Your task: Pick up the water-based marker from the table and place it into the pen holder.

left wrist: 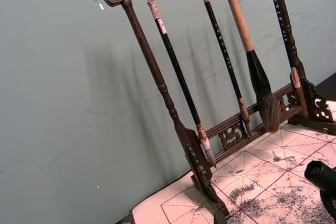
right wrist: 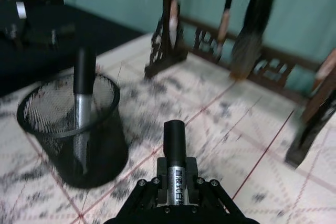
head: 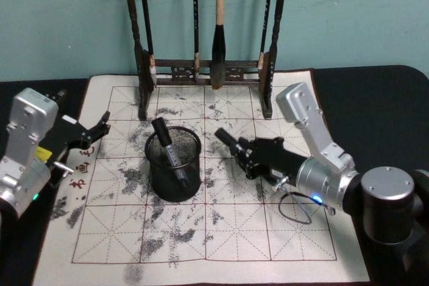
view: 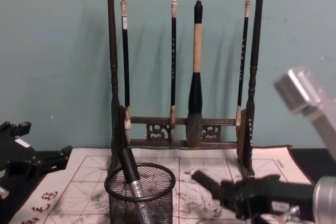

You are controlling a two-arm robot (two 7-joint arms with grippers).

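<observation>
We hold the marker (right wrist: 175,145) beside the holder (head: 164,179).
Our right gripper (right wrist: 177,184) clamps its barrel, and the cap juts ahead of the jaws, long axis low, aimed left toward the holder. A second marker (head: 171,152) leans inside, the rack (head: 201,68) stands beyond, and the left gripper (head: 100,128) sits parked at the table's (head: 234,232) left.

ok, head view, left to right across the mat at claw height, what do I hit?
left claw → pen holder → marker gripped by the right claw
</observation>
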